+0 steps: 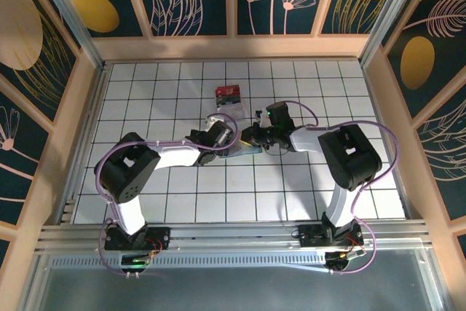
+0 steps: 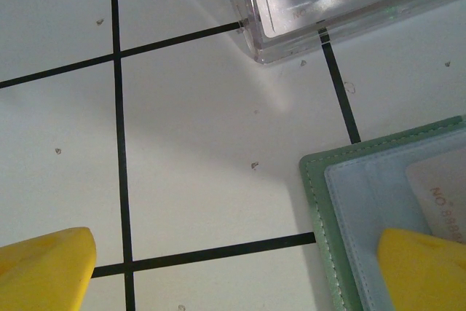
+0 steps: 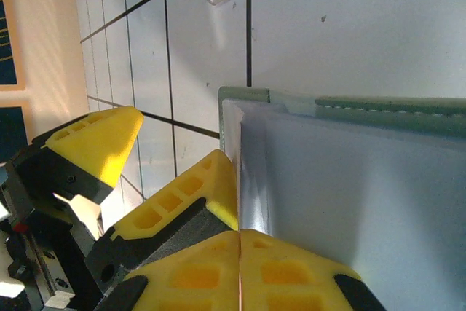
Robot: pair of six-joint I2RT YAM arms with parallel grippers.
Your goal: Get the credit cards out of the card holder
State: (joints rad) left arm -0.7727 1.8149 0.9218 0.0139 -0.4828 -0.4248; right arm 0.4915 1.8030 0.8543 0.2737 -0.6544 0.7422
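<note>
The white tiled table (image 1: 306,180) carries everything; near its middle, between the two arms, lies the pale green card holder (image 2: 349,202), opened; a clear plastic box (image 2: 328,12) sits near its corner, apart from it; the left gripper (image 2: 237,253) hangs spread wide over that corner, grasping nothing; the right gripper (image 3: 240,260) is clenched on the holder's raised pale leaf; one pale card (image 2: 440,187) shows tucked in a pocket.

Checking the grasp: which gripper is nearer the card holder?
Right. The right gripper is shut on the card holder by its flap; the left gripper hangs open over its corner, jaws straddling the edge.
</note>
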